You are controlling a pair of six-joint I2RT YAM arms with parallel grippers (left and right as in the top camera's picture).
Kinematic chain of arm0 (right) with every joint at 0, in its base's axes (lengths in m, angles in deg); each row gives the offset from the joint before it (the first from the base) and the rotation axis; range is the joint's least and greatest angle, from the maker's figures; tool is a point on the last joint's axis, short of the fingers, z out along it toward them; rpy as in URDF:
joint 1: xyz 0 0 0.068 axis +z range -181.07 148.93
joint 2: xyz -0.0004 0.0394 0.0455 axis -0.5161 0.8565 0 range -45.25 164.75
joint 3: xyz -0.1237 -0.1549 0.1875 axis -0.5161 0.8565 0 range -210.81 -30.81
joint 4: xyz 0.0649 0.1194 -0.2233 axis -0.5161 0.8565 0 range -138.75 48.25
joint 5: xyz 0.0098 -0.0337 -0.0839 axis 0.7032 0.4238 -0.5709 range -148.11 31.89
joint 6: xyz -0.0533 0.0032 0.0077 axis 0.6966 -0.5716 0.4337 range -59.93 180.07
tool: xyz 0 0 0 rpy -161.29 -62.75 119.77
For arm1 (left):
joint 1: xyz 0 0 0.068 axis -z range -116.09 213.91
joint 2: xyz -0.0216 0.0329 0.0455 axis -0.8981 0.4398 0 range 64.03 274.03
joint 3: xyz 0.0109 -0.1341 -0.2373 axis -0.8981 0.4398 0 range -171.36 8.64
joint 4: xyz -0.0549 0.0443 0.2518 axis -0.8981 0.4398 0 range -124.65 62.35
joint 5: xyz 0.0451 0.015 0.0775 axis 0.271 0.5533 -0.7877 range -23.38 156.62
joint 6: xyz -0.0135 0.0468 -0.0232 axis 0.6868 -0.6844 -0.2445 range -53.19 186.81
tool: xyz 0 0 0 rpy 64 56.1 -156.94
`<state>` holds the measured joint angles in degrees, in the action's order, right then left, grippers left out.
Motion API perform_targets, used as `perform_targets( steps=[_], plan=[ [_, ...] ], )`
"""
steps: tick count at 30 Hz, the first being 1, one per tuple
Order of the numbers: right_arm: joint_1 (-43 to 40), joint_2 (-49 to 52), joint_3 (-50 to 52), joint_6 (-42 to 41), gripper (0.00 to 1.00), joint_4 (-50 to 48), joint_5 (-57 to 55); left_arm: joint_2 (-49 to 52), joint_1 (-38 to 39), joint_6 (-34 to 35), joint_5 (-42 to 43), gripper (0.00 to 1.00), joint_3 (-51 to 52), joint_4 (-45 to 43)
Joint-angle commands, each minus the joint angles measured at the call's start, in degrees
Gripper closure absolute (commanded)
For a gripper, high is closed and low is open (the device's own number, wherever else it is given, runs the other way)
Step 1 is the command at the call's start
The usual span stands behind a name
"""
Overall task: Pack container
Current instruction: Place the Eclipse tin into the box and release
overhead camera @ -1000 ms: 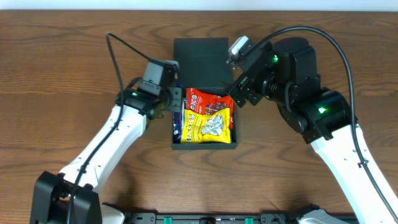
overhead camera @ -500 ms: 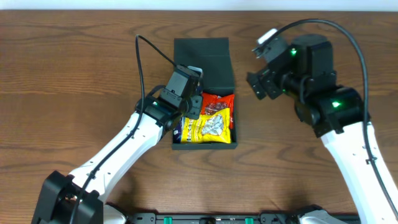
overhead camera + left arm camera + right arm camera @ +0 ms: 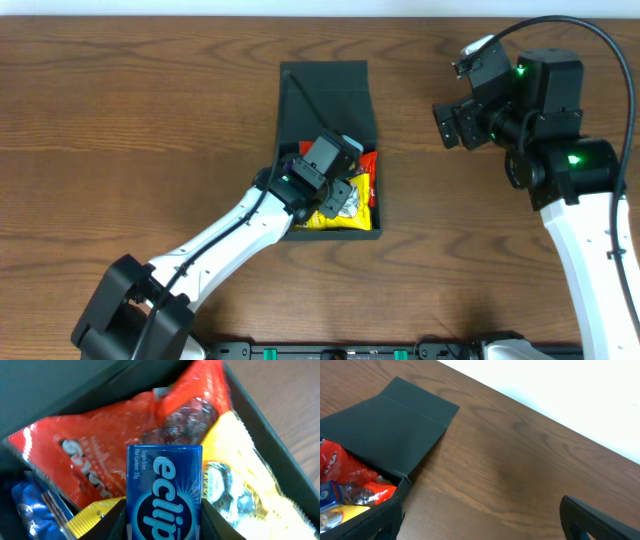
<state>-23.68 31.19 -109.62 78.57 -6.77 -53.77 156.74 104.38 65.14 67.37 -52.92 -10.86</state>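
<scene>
The dark teal-green container (image 3: 325, 95) lies open mid-table, its flap lid folded back; it also shows in the right wrist view (image 3: 395, 425). Inside lie a red snack packet (image 3: 100, 445) and a yellow snack packet (image 3: 250, 490). My left gripper (image 3: 335, 180) hangs over the box interior, shut on a blue Eclipse gum pack (image 3: 164, 492) held upright above the packets. My right gripper (image 3: 450, 125) is open and empty, above bare table right of the container; its fingers (image 3: 480, 520) frame only wood.
A blue wrapper (image 3: 35, 510) lies at the box's left side. The brown wooden table (image 3: 120, 120) surrounds the container. A white wall edge runs along the far side in the right wrist view (image 3: 560, 390).
My left gripper has moved right from beside the box's left wall to over its inside, carrying the gum pack. My right arm has pulled back right, away from the container.
</scene>
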Motion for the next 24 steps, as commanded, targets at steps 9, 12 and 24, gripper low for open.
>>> perform_targets(
  steps=[9, 12, 24],
  plan=[
    [-0.7, -0.5, -0.5, -0.9, 0.01, -0.1, 0.6, 1.5, -2.4, -30.1, -1.9, 0.74, 0.0, -0.4],
    [-0.7, -0.5, -0.5, -0.9, 0.01, 0.0, 0.6, 1.7, -2.3, -30.0, -2.0, 0.10, 0.0, -0.4],
    [-0.2, -0.3, -0.5, -0.9, 0.01, -0.6, 5.7, -2.2, -4.1, -20.2, -0.7, 0.05, -6.1, -1.4]
  ],
)
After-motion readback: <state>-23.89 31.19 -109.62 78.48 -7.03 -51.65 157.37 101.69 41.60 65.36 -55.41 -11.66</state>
